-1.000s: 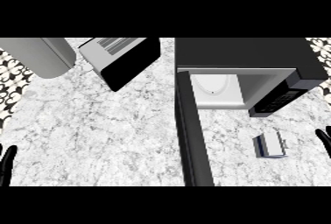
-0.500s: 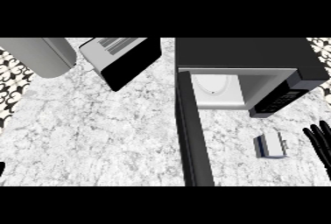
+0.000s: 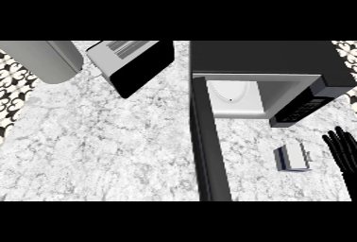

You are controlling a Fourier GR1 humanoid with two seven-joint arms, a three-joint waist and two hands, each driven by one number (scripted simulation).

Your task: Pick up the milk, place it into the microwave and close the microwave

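Head view, looking steeply down on a white and grey marbled stone tabletop (image 3: 105,151). At the upper right stands a black microwave oven (image 3: 268,59) with its door (image 3: 209,146) swung fully open, the dark door reaching down toward the lower edge of the view. Its pale interior is exposed, with a round white turntable plate (image 3: 230,94) inside, and a dark control panel (image 3: 303,108) sits at the right of the opening; any writing on the panel is too small to read. The milk, a small white carton with a dark blue side (image 3: 293,158), lies on the tabletop below the control panel, to the right of the open door and outside the microwave; no label or brand can be read on it. Just right of the carton, not touching it, the black right robot hand (image 3: 343,153) shows at the view's right edge, fingers straight, spread apart and holding nothing. At the upper left are a silver and black toaster (image 3: 129,61) set at an angle and a plain grey rounded appliance (image 3: 42,59). A black and white patterned floor (image 3: 12,99) shows along the left edge.
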